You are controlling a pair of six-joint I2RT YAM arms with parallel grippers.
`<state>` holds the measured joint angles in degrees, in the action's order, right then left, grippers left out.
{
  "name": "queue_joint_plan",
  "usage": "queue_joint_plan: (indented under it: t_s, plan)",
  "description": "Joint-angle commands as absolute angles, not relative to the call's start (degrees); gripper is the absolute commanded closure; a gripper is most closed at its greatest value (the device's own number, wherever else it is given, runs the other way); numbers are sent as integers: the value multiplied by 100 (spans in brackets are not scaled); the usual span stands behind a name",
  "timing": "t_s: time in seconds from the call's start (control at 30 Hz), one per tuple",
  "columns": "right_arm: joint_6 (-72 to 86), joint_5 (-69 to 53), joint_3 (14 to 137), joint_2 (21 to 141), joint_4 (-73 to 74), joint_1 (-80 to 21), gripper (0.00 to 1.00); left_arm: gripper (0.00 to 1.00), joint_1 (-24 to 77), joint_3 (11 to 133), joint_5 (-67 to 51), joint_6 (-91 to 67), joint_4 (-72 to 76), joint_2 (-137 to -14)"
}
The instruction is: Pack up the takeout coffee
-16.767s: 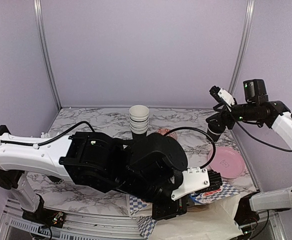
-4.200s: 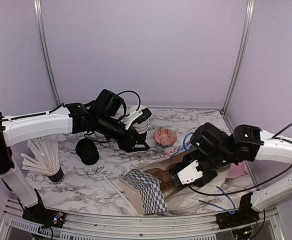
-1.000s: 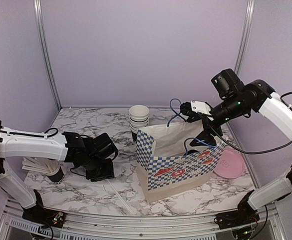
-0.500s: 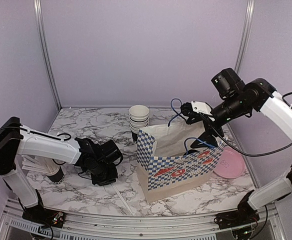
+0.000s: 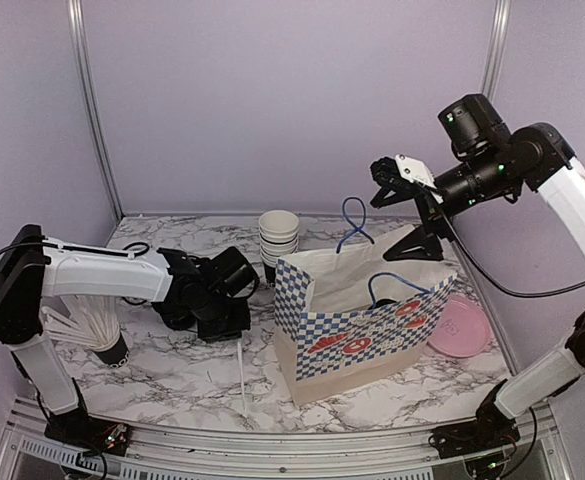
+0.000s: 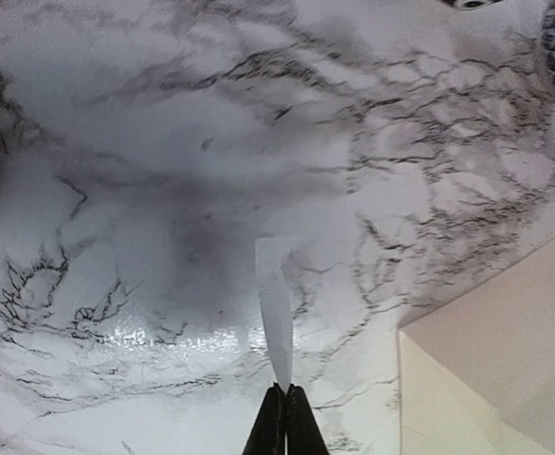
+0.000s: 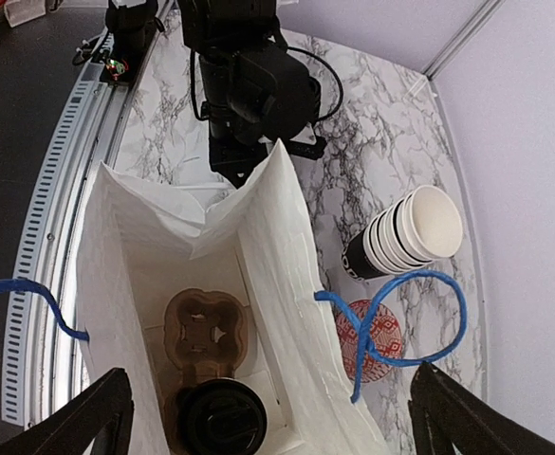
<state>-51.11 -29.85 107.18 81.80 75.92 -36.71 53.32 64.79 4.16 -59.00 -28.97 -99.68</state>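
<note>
While right gripper (image 7: 277, 422) hovers, takeout coffee (image 7: 222, 417) beneath

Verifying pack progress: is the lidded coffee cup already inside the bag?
Yes, the right wrist view looks down into the open paper bag and shows the black-lidded cup seated in the cardboard carrier on its floor.

Lidded takeout coffee (image 7: 222, 419) upright inside bag (image 7: 269, 248)

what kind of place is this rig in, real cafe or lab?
Probably a lab cell dressed as a takeout counter: plain purple walls on metal posts, a marble-print table, and a checkered paper bag, stacked cups and straws as props.
</note>
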Motion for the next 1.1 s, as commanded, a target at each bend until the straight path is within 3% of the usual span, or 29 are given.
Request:
queue_joint_plan:
  t_s: [0.0,0.33,0.5,0.67,0.9,1.07]
  plan:
    - [-5177,-3304,11344,8172,7866,-3696,1,100,5309,7391,854,-5084,-3897,-9429]
    - [-4714,-3120,11536,8403,7018,-2795,1,100,5541,10039,2215,-2342,-4128,-8373]
    - [-4086,-3293,11075,8461,6075,-1700,1,100,5662,9919,1149,-1290,-2457,-7978]
    - [-3408,-3489,10377,8336,5181,-843,1,100,5904,10255,45,-778,-1331,-8480]
    - [-2945,-3140,9527,7948,4434,-807,1,100,6257,11271,-632,-156,-996,-9732]
    - [-2742,-3150,9357,7919,4266,-809,1,100,6275,11331,-914,-178,-738,-10179]
